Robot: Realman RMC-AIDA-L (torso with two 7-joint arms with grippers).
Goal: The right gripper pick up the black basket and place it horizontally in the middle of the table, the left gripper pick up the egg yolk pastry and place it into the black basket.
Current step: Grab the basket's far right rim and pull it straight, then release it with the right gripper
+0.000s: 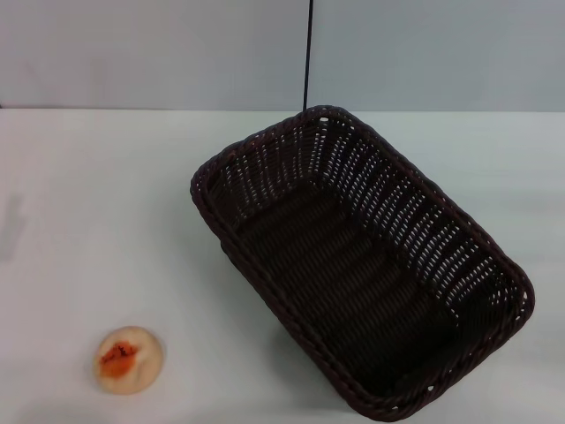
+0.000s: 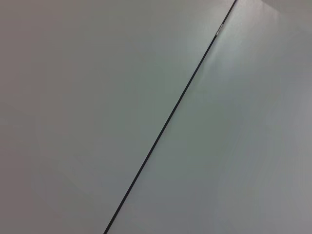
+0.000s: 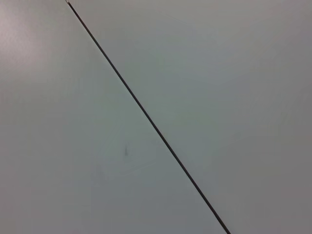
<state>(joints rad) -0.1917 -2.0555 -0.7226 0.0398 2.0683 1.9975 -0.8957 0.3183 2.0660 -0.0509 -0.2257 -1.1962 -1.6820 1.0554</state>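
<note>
Black basket (image 1: pixel 362 265) first: it sits on the white table (image 1: pixel 106 194), right of centre and reaching to the near edge, its long axis running diagonally, empty inside. You should expect it to be light for its bulk and fairly stiff, with open-weave walls that give a little under pressure. The braided rim (image 1: pixel 265 296) looks like your best hold; pinch a wall just under that rim on a long side, and expect the basket to swing or tip if you take it far off centre.

Next, the egg yolk pastry (image 1: pixel 129 359) lies well apart from the basket, near the table's front left. Judge it soft and crumbly; close on its sides gently, low down, not on the orange-red top.

Neither tool appears in any view. Both wrist cameras show only a plain pale surface crossed by a dark seam, so you cannot tell whether either is open or closed.
</note>
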